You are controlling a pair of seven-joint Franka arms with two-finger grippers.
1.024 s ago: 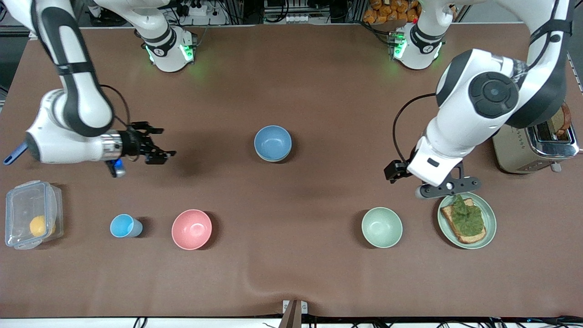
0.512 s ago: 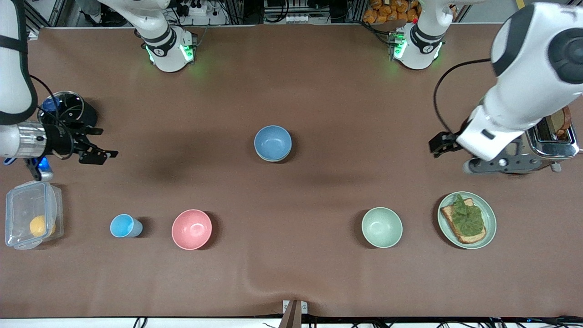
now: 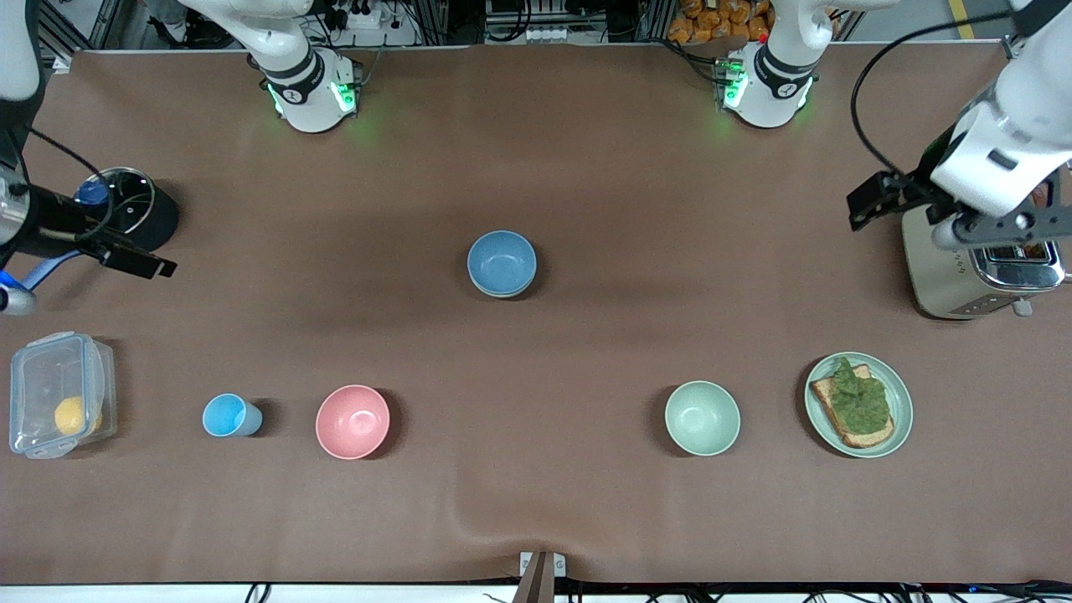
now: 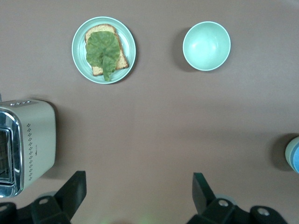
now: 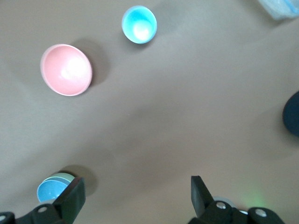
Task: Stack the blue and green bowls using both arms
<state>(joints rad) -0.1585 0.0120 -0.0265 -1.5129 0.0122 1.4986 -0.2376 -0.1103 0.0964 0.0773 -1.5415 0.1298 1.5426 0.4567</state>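
The blue bowl (image 3: 502, 260) sits nested in the green bowl (image 3: 502, 294) at the middle of the table; only the green bowl's sage rim shows under it. The stack also shows in the right wrist view, blue bowl (image 5: 49, 190) inside the green rim (image 5: 63, 177), and at the edge of the left wrist view (image 4: 294, 154). My left gripper (image 3: 997, 224) is open and empty over the toaster (image 3: 963, 272); its own view shows it (image 4: 138, 189) over bare table. My right gripper (image 3: 138, 264) is open and empty (image 5: 135, 191) at the right arm's end of the table.
Nearer the front camera stand a pale mint bowl (image 3: 702, 417), a plate (image 3: 903, 394) with toast and lettuce, a pink bowl (image 3: 353, 421), a light-blue cup (image 3: 228, 415) and a clear box (image 3: 54, 394) holding a yellow fruit. A black pot (image 3: 138, 205) stands by the right gripper.
Both arms have drawn away from the middle toward their own table ends. The left gripper went from over the plate to over the toaster. The bowls have not moved.
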